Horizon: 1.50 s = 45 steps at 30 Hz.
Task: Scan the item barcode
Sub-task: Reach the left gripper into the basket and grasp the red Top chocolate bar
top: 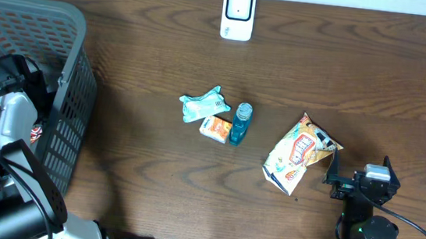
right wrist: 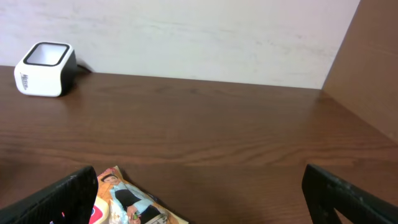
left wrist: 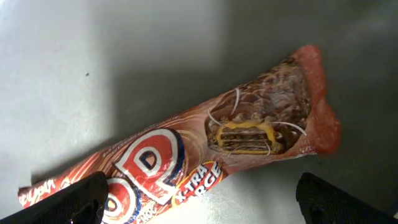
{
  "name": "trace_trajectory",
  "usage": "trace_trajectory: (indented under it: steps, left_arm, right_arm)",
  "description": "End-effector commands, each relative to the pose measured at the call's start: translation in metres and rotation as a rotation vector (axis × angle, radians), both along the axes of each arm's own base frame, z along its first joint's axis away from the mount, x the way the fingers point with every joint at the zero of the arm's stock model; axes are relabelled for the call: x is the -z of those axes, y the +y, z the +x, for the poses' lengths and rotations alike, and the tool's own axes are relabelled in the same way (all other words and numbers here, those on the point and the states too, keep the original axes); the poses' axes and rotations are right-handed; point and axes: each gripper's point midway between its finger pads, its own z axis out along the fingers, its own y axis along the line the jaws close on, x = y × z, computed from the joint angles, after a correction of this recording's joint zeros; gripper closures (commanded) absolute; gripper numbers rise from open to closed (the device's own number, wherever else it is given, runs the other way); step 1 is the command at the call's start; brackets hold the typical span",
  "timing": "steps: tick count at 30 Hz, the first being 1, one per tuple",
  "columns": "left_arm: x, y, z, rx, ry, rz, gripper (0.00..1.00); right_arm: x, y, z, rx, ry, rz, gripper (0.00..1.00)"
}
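The left fingers [left wrist: 78,202] stand spread wide with nothing between them. They hang just over a chocolate bar [left wrist: 205,155] in a red-brown wrapper marked X-TRA LARGE. The bar lies slantwise on the pale floor of the grey plastic basket [top: 74,98], its crimped end pointing up and to the right in the wrist view. The basket sits at the left end of the dark wooden surface [top: 343,69], and the left arm reaches down inside it.

The right fingers [right wrist: 65,199] are just as far apart and grip nothing. They sit well above the surface at its near right corner. An orange-and-white snack bag [top: 300,153] lies just beside them, one corner showing between the fingers in the wrist view.

In the middle of the surface a teal-and-white packet [top: 205,103], a small orange box [top: 216,128] and a blue bottle [top: 241,123] lie close together, the box against the bottle. A white barcode scanner [top: 238,14] stands at the far edge, well apart from both arms.
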Motion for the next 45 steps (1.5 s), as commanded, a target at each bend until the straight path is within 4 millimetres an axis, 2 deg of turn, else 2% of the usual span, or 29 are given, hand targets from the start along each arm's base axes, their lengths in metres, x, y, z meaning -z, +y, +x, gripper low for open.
trace_trajectory:
  steps: [1, 4, 10, 13, 15, 16, 21, 25, 26, 27, 30, 32, 34, 37, 41, 45]
  left_arm:
    - [0.008, -0.001, 0.000, 0.119, 0.024, 0.018, 0.03]
    - [0.006, 0.003, 0.006, 0.164, 0.008, 0.050, 0.03]
    - [0.001, 0.024, 0.009, 0.133, 0.016, 0.159, 0.03]
    - [0.005, 0.027, 0.008, 0.127, 0.024, 0.163, 0.03]
    - [0.013, 0.027, 0.007, 0.126, 0.042, 0.151, 0.03]
    - [0.024, 0.025, 0.002, 0.127, 0.074, 0.128, 0.03]
    - [0.057, 0.017, -0.010, 0.037, 0.146, 0.046, 0.02]
    - [0.072, 0.014, -0.015, -0.038, 0.169, 0.005, 0.01]
    - [0.073, 0.014, -0.016, -0.062, 0.168, -0.001, 0.04]
    - [0.073, 0.014, -0.016, -0.081, 0.165, -0.003, 0.13]
    - [0.068, 0.021, -0.015, -0.219, 0.129, -0.006, 0.33]
    - [0.064, 0.030, -0.017, -0.380, 0.099, -0.010, 0.35]
    - [0.060, 0.037, -0.021, -0.575, 0.052, -0.047, 0.33]
    - [0.050, 0.041, -0.026, -0.719, 0.015, -0.073, 0.25]
    - [0.024, 0.047, -0.022, -0.744, -0.058, -0.059, 0.03]
    - [-0.007, 0.053, -0.018, -0.730, -0.139, -0.022, 0.02]
  right_arm:
    - [0.001, -0.002, 0.000, 0.011, 0.002, -0.011, 0.01]
    - [0.001, -0.002, 0.000, 0.011, 0.002, -0.011, 0.01]
    - [0.001, -0.002, 0.000, 0.011, 0.002, -0.011, 0.01]
    - [0.001, -0.002, 0.000, 0.011, 0.002, -0.011, 0.01]
    - [0.001, -0.002, 0.000, 0.011, 0.002, -0.011, 0.01]
    - [0.001, -0.002, 0.000, 0.011, 0.002, -0.011, 0.01]
    - [0.001, -0.002, 0.000, 0.011, 0.002, -0.011, 0.01]
    - [0.001, -0.002, 0.000, 0.011, 0.002, -0.011, 0.01]
    - [0.001, -0.002, 0.000, 0.011, 0.002, -0.011, 0.01]
    - [0.001, -0.002, 0.000, 0.011, 0.002, -0.011, 0.01]
    - [0.001, -0.002, 0.000, 0.011, 0.002, -0.011, 0.01]
    - [0.001, -0.002, 0.000, 0.011, 0.002, -0.011, 0.01]
    - [0.001, -0.002, 0.000, 0.011, 0.002, -0.011, 0.01]
    - [0.001, -0.002, 0.000, 0.011, 0.002, -0.011, 0.01]
    - [0.001, -0.002, 0.000, 0.011, 0.002, -0.011, 0.01]
    - [0.001, -0.002, 0.000, 0.011, 0.002, -0.011, 0.01]
